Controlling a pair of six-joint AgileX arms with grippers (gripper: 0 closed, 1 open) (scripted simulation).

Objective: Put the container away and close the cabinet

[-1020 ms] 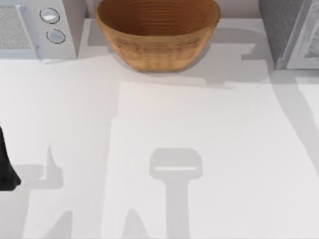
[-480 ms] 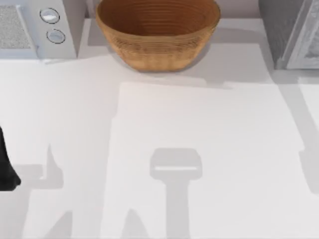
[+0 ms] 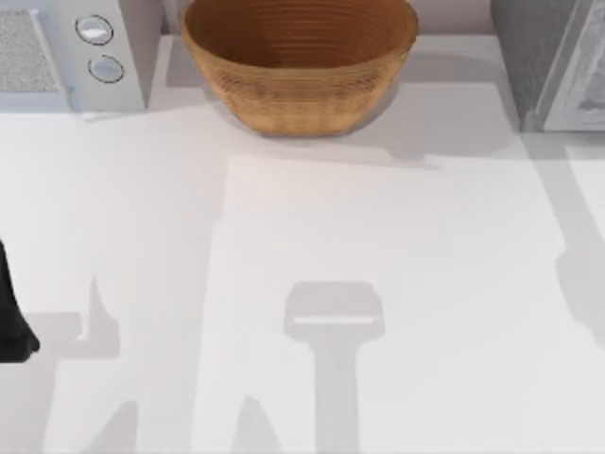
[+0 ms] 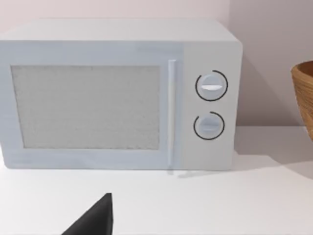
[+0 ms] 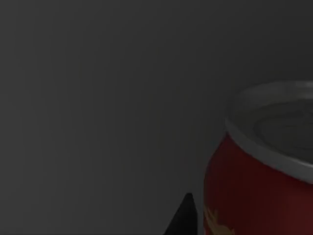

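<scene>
- Left arm parked at the surface's left edge; its fingers' state cannot be told.
- Right wrist view is dark: red container upright, close beside a finger; grip unclear.
- Basket far centre, microwave far left.

Left arm at table's left edge

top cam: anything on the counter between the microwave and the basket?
Nothing. In the top view the strip of white counter between the microwave and the woven basket is bare, only shadow. The left wrist view shows the same gap.
</scene>
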